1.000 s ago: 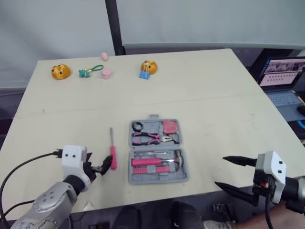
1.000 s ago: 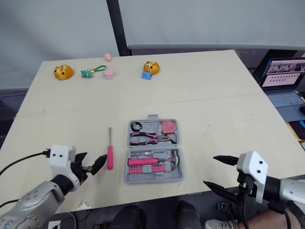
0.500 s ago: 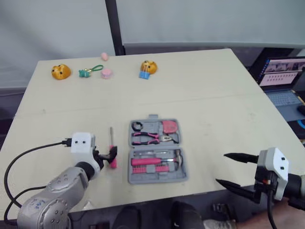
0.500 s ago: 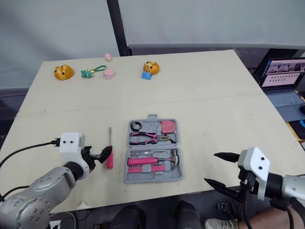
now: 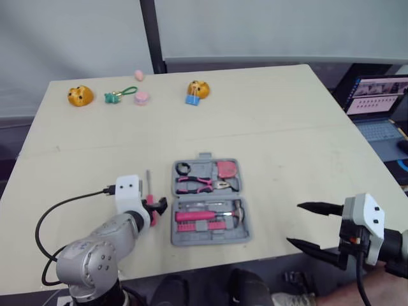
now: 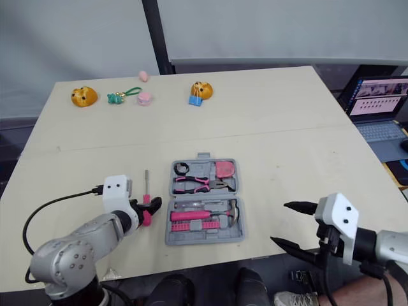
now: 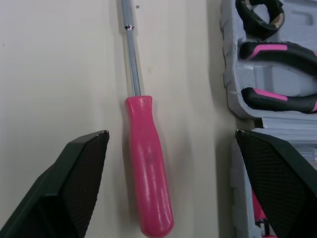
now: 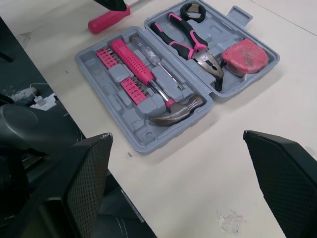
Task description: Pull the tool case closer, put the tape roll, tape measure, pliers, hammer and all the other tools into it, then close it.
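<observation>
Tool case (image 8: 148, 134) lies open — one screwdriver (image 7: 148, 168) between the left hand's (image 7: 171, 132) spread fingers (image 7: 79, 173); right hand (image 5: 293, 223) spread.

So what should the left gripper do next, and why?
Probably close on the screwdriver handle: the open left gripper has a finger on each side of it, and it lies beside the case, seemingly the last tool out.

Plastic and metal tools on a smooth, matt pale table (image 5: 287, 127).
The screwdriver (image 7: 148, 163) has a glossy pink plastic handle and a bright metal shaft. The tool case (image 8: 153, 139) is matt grey moulded plastic; the hammer (image 8: 176, 111) inside shows a polished metal head. The left gripper (image 7: 171, 136) has black fingers (image 7: 74, 178) with a fine mesh texture.
</observation>
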